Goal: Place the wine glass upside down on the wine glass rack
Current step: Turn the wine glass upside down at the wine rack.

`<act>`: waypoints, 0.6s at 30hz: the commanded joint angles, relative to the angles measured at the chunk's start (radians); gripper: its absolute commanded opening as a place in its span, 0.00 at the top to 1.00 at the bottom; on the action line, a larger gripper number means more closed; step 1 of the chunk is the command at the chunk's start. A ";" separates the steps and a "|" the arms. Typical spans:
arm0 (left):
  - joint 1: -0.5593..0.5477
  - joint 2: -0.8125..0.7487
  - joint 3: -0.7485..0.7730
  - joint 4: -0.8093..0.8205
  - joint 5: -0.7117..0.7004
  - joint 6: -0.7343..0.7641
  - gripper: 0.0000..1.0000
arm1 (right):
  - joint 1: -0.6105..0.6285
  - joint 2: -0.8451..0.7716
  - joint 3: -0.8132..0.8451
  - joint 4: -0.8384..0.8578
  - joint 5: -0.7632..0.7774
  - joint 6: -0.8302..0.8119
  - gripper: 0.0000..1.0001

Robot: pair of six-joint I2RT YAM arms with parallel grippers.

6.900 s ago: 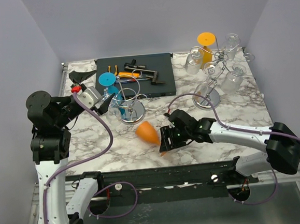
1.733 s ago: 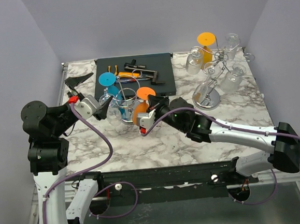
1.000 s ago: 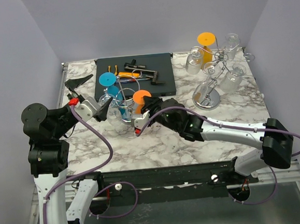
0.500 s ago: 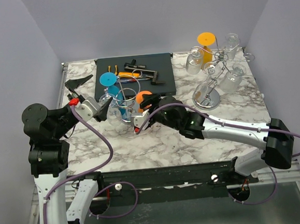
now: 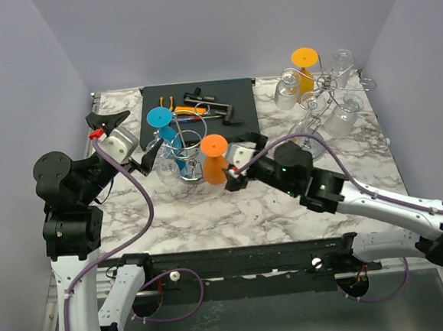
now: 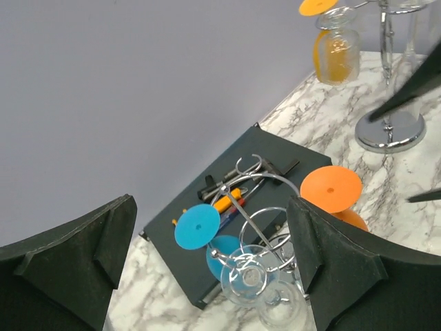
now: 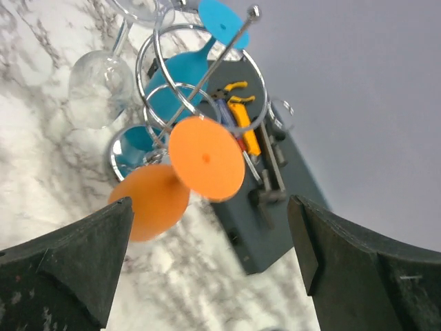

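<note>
An orange wine glass (image 5: 215, 166) hangs upside down on the wire wine glass rack (image 5: 191, 135) at the table's left-middle, its round foot (image 7: 207, 157) on top and its bowl (image 7: 148, 201) below. My right gripper (image 5: 240, 164) is open just right of the glass, apart from it, with nothing between its fingers (image 7: 83, 255). My left gripper (image 5: 138, 134) is open on the rack's left side and holds nothing. In the left wrist view the orange glass (image 6: 332, 191) shows on the far side of the rack (image 6: 256, 207).
The same rack carries a blue glass (image 5: 159, 118) and a clear glass (image 6: 249, 279). A black tray (image 5: 203, 128) with tools lies behind it. A second rack (image 5: 310, 124) at the back right holds an orange glass (image 5: 303, 65) and several clear ones.
My right gripper has opened, let go of the orange glass and drawn back to the right. The glass now hangs on the rack. My left gripper has moved slightly.
</note>
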 commanded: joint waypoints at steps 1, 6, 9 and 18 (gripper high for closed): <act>0.000 -0.006 -0.056 -0.026 -0.173 -0.191 0.01 | 0.005 -0.190 -0.207 0.084 0.082 0.387 0.00; -0.001 -0.022 -0.148 -0.027 -0.322 -0.272 0.01 | 0.003 -0.465 -0.467 0.084 0.324 0.621 0.00; 0.000 -0.010 -0.178 -0.027 -0.384 -0.284 0.01 | -0.005 -0.585 -0.563 -0.013 0.460 0.740 0.00; 0.023 0.064 -0.209 0.023 -0.500 -0.301 0.01 | -0.238 -0.537 -0.600 -0.053 0.553 0.998 0.00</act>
